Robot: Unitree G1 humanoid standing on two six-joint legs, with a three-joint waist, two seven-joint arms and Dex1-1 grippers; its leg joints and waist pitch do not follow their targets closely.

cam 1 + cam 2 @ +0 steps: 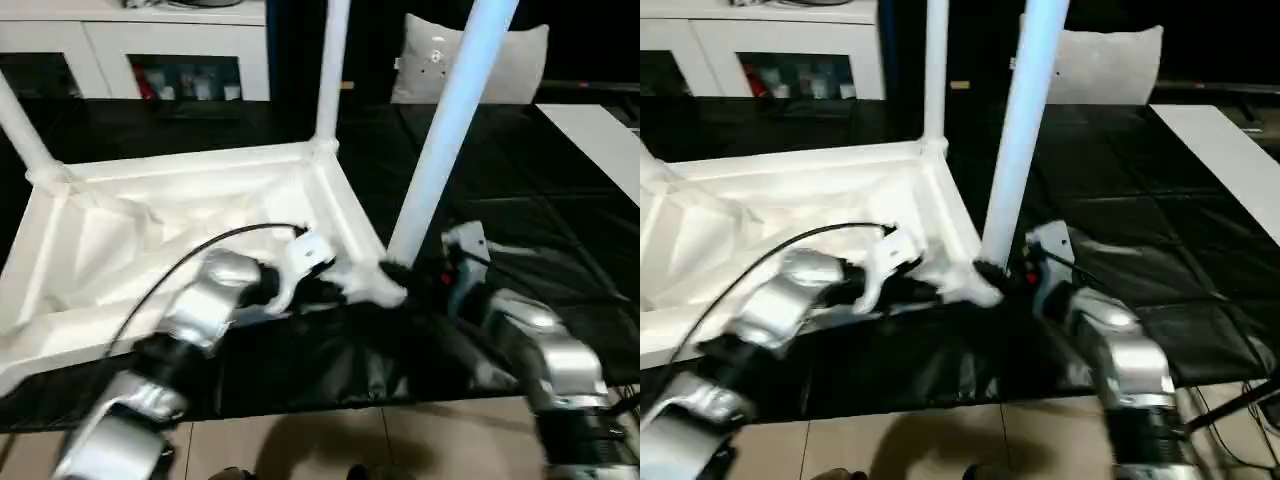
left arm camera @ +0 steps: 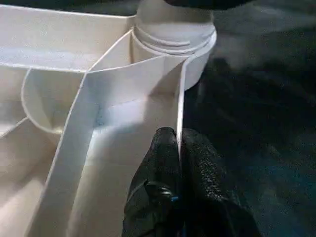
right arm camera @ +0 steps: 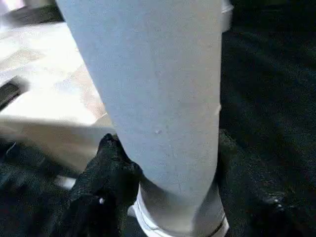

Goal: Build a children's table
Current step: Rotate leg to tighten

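In the lower part of the frame the two silver forearms reach in toward the near corner of the upturned children's table [image 1: 180, 230], which lies with its ribbed underside up on the black mat [image 1: 560, 200] in the left half of the picture. The left gripper [image 2: 178, 148] is clenched on the thin side rim of the top, one finger on each side of the wall, I think to keep the top from sliding or turning while the corner is worked. In the centre, the right gripper [image 3: 163, 158] grasps the near leg [image 1: 450, 120] just above its round corner socket [image 2: 173, 34], probably to seat it straight or turn it in. Farther back, another leg [image 1: 330, 70] already stands upright in the far corner, and a white cabinet [image 1: 130, 45] is at the upper left
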